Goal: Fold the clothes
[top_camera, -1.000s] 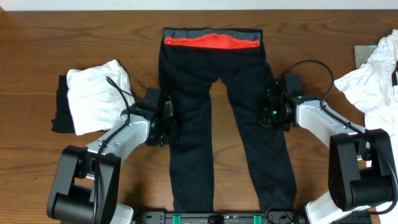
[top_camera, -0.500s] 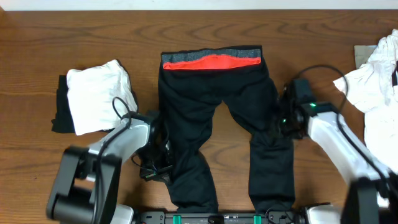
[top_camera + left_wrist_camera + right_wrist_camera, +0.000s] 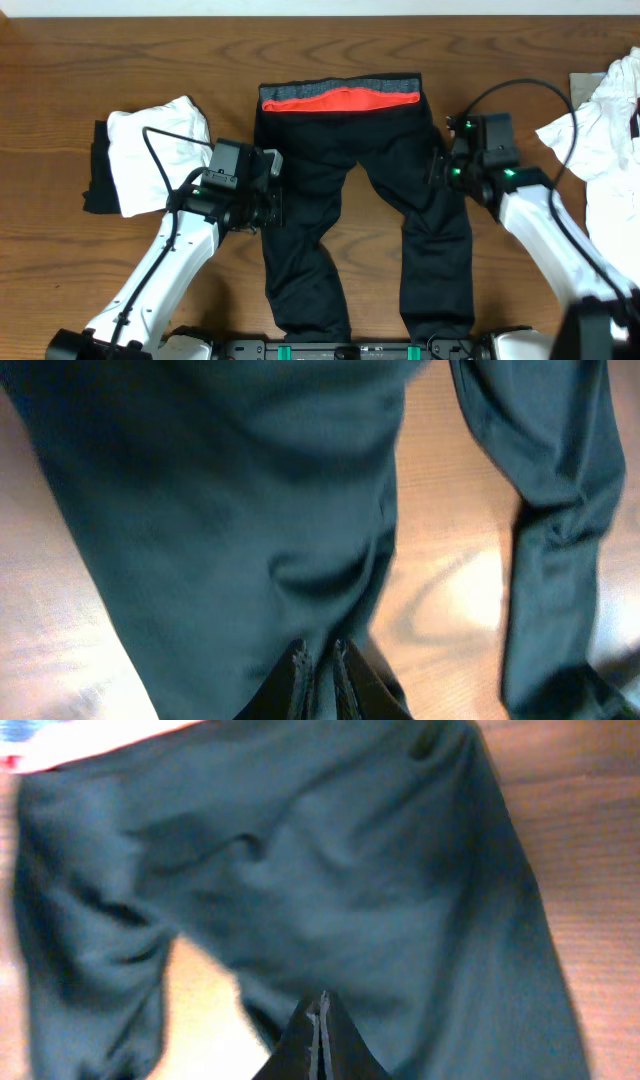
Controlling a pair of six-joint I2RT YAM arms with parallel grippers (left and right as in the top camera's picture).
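The clothes at hand are long black trousers [image 3: 340,160] lying flat, their grey-and-red waistband [image 3: 340,98] at the far side and the legs running toward me. My left gripper [image 3: 274,200] hovers above the trousers' left edge at thigh height. In the left wrist view its fingertips [image 3: 320,660] stand a sliver apart with black fabric lying below them. My right gripper [image 3: 438,170] is at the trousers' right hip edge. In the right wrist view it [image 3: 318,1005] is pressed shut, with rumpled cloth [image 3: 330,870] all around its tips.
A folded white garment [image 3: 155,150] lies at the left on a black one [image 3: 98,185]. A heap of white clothes [image 3: 600,130] is at the right edge, beside a grey piece [image 3: 582,85]. Bare wood [image 3: 372,260] shows between the legs.
The waistband has slid toward me and both legs have rumpled at the knees. My left gripper dipped toward the near edge, then came back up. My right gripper moved slightly farther away.
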